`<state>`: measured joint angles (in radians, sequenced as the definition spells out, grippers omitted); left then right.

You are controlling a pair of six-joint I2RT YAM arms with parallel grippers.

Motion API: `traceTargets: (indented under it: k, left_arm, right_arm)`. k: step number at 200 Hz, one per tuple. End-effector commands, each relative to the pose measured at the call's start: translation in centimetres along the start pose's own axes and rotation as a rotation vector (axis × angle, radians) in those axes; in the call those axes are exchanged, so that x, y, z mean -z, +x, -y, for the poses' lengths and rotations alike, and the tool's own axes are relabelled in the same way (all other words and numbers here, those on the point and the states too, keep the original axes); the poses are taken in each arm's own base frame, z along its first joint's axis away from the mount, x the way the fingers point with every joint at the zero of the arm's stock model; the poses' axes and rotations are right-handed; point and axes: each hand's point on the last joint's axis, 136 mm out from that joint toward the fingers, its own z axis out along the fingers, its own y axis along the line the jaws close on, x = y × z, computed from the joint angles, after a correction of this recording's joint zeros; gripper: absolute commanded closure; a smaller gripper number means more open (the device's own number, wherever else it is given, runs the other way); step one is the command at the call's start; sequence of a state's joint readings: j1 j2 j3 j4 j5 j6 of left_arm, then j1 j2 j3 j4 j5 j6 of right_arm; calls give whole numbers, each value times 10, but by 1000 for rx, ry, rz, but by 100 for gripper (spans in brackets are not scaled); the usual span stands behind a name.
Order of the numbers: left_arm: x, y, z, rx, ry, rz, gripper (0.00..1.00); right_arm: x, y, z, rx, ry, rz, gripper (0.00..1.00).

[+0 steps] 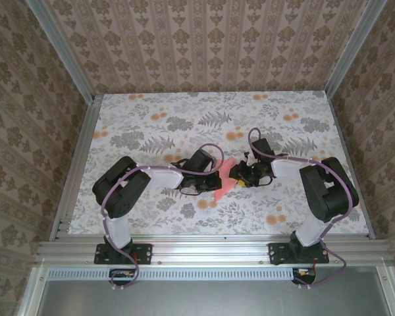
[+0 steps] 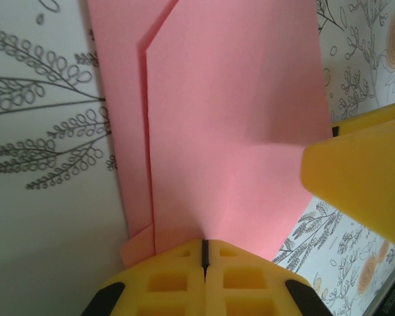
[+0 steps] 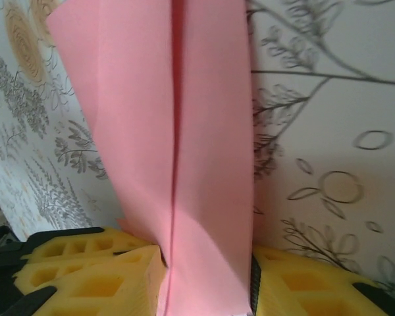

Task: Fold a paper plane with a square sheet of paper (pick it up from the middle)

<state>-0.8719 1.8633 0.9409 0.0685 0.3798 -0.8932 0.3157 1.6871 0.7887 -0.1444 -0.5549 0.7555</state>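
Mid-fold, both arms meeting at the centre of the floral-print desk. The thin pink-red paper sheet, part-folded, sits between them, near the desk's front half. Left gripper: jaws fully closed, pinching the sheet's near edge right at the seam between the yellow pads. Right gripper: jaws partly apart, the paper running up through the gap. I cannot tell whether the pads press on it or only bracket it. One right yellow finger shows beside the sheet's far edge in the left wrist view.

Judgement on the step: the left pinch should act as the anchor while the right jaws close squarely on the crease line. Any pulling should run along the ridge, not across it, or the thin sheet will buckle or skew the fold.

Look of the sheet: a straight lengthwise crease down its middle. From the left wrist it shows two layers, the upper one with a slanted top edge and a long straight side. A small corner pokes out by the left pads. Not yet a slim dart.
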Motion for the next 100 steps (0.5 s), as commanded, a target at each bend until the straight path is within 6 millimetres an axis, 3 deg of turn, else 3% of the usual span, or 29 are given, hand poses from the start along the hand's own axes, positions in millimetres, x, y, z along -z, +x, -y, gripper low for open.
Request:
traceTargets:
  k: [1, 51, 100]
  left_arm:
    - [-10, 56, -51, 72, -149, -174, 99]
    - [-9, 54, -46, 89, -83, -167, 98]
    - [-5, 52, -42, 109, -31, -149, 98]
  right_arm:
    - [-4, -1, -12, 3, -64, -13, 60]
    - [-16, -8, -22, 35, -139, -20, 60]
    - [-25, -12, -24, 53, -170, -26, 65]
